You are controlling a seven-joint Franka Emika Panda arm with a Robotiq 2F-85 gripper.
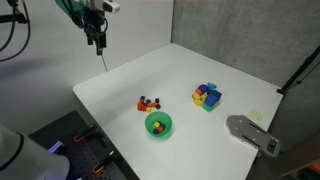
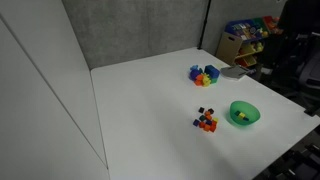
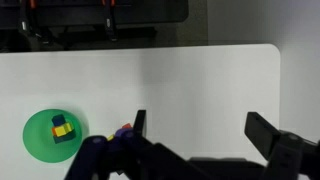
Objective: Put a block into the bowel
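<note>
The bowel (image 3: pixel 35 148) sits on the table (image 3: pixel 200 70) just beside a cluster of loose blocks (image 1: pixel 149 102) and already holds yellow and blue blocks (image 3: pixel 62 127) — so the task looks done — while the claw (image 1: pixel 98 42) hangs spread wide and empty.

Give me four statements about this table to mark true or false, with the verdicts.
1. The green bowl has blocks in it. True.
2. The claw is shut on a block. False: it is open and holds nothing.
3. A cluster of small blocks lies on the table beside the bowl. True.
4. The blue, yellow and purple heap sits inside the bowl. False: it rests on the table, apart from the bowl.
</note>
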